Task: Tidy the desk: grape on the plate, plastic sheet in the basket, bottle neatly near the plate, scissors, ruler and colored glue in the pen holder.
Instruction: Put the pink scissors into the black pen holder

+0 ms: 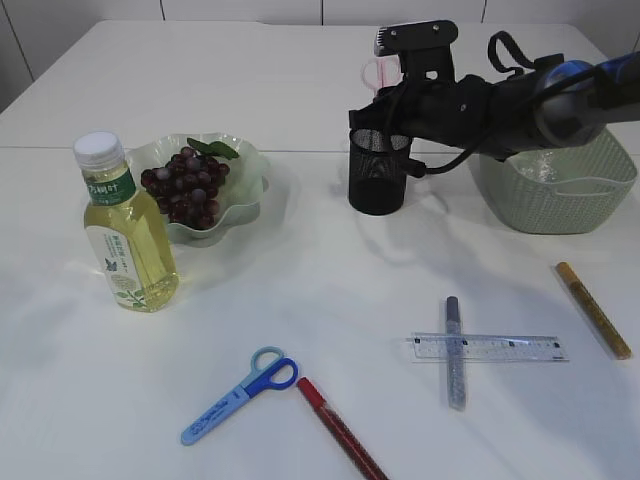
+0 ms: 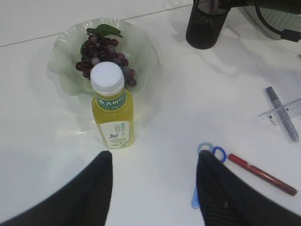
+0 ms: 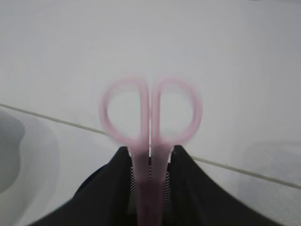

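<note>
My right gripper (image 3: 150, 149) is shut on pink scissors (image 3: 150, 117), handles up, and the black mesh pen holder (image 1: 378, 170) stands right below it. In the exterior view the pink scissors (image 1: 381, 72) stick up above the holder's rim. My left gripper (image 2: 156, 157) hangs open and empty over bare table, just in front of the bottle (image 2: 112, 110). The bottle (image 1: 125, 235) stands upright beside the green plate (image 1: 250, 165), which holds the grape (image 1: 188, 185). Blue scissors (image 1: 240, 395), the clear ruler (image 1: 490, 347) and three glue pens, grey (image 1: 454, 350), red (image 1: 340, 430) and orange (image 1: 593, 308), lie flat.
The green basket (image 1: 560, 195) stands at the back right behind my right arm, with something clear inside it. The grey pen lies across the ruler. The blue scissors (image 2: 211, 153) and red pen (image 2: 263, 174) lie close to my left gripper's right finger.
</note>
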Available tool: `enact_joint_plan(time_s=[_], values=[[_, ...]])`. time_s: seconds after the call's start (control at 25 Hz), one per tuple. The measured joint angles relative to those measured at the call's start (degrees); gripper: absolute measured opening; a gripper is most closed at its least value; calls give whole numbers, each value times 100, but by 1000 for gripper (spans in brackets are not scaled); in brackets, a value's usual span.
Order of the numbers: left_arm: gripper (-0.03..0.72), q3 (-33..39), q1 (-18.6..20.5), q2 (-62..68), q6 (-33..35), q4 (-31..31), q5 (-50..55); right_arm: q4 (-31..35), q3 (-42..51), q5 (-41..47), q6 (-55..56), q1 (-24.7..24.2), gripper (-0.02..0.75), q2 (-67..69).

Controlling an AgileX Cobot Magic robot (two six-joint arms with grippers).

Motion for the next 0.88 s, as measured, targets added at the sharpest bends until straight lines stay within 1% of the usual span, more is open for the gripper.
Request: enact_joint_plan(time_s=[0.2,0.28,0.48,0.68,0.76,0.88], values=[[415,0,0,0,0,0,-12,0,0,182,8,8,339,0],[415,0,0,0,0,0,-12,0,0,225,8,8,356,0],[415,0,0,0,0,0,-12,26,0,703,12,8,365,-76],[415,0,0,0,0,0,-12,26,0,1349,12,8,366,-633],[415,0,0,0,0,0,-12,26,0,1769,12,8,365,-932],[415,0,0,0,0,0,-12,16,0,2807,12,8,365,-1382]])
